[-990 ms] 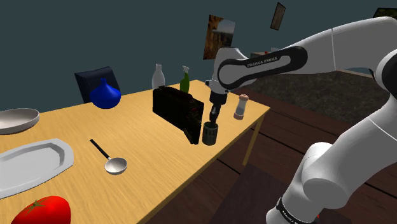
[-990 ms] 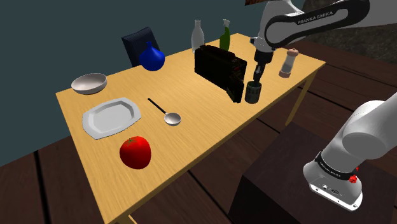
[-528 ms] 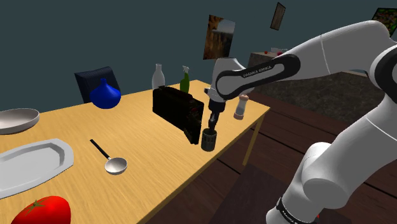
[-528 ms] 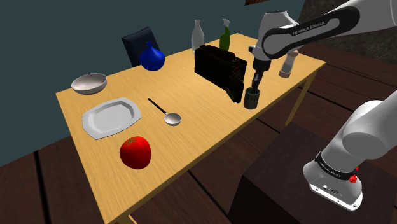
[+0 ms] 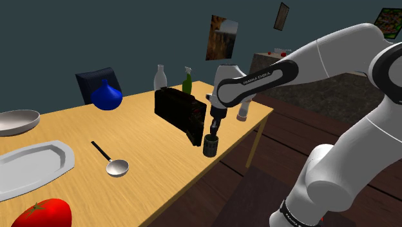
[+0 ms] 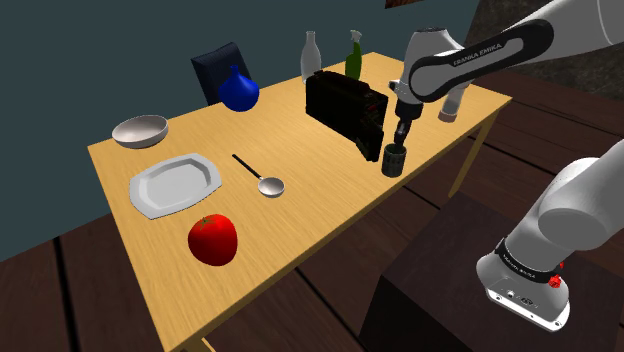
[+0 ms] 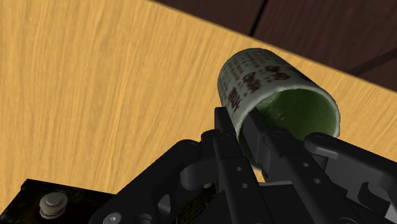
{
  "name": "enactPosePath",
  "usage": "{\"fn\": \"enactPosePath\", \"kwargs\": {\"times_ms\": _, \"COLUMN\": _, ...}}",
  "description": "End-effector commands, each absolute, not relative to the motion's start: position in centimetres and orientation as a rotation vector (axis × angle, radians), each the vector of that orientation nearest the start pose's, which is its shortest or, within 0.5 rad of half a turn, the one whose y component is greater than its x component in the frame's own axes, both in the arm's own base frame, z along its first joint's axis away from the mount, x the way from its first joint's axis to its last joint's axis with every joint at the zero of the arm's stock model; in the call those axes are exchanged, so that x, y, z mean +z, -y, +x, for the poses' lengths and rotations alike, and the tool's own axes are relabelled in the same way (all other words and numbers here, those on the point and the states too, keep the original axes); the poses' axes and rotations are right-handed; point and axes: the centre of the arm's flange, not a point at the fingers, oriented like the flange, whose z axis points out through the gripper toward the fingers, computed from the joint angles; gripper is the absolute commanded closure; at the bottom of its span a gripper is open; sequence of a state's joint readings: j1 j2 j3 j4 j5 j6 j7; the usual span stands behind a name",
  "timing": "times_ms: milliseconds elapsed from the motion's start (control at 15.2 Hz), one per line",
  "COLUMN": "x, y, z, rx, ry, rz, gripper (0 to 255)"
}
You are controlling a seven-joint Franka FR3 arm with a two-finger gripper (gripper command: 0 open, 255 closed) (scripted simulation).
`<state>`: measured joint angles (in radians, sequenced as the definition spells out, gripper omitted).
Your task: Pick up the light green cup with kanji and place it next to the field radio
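The wooden desk [image 5: 135,132] is the biggest thing in front of me, slanting across the shoulder view. My white arm [image 5: 277,71] arches in from that view's right, its forearm reaching over the desk's near corner and its wrist turned straight down. Just left of the wrist stands the black radio [image 5: 180,111], a boxy block near the desk's far end. Well apart from it, toward the shoulder view's left, lie a grey plate [image 5: 32,164] and a grey bowl [image 5: 16,121]. A blue vase [image 5: 106,97] stands behind them. The cup [image 5: 210,147] is just beside the radio's lower corner, close to the desk's edge and directly under my end effector [image 5: 213,129]. I cannot tell whether its base touches the wood. In the wrist view the cup [image 7: 267,79] is pale green with dark red characters on its outside and glossy green inside. My end effector [image 7: 242,135] is clamped on its rim, with one of the fingers [image 7: 224,145] against the outer wall and the other reaching into the mouth.
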<state>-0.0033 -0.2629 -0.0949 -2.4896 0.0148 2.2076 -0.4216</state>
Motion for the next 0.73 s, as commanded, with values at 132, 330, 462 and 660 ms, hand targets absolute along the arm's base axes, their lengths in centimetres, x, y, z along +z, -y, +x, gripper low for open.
{"fn": "enactPosePath", "kwargs": {"times_ms": 132, "x": 38.2, "y": 4.2, "z": 43.6, "rx": 0.015, "ry": 0.491, "rz": -3.062, "gripper": 255}}
{"fn": "enactPosePath", "kwargs": {"times_ms": 330, "x": 38.2, "y": 4.2, "z": 43.6, "rx": 0.015, "ry": 0.491, "rz": -3.062, "gripper": 0}}
{"fn": "enactPosePath", "kwargs": {"times_ms": 462, "x": 38.2, "y": 4.2, "z": 43.6, "rx": 0.015, "ry": 0.491, "rz": -3.062, "gripper": 0}}
{"fn": "enactPosePath", "kwargs": {"times_ms": 660, "x": 40.8, "y": 4.3, "z": 43.7, "rx": 0.015, "ry": 0.491, "rz": -3.062, "gripper": 0}}
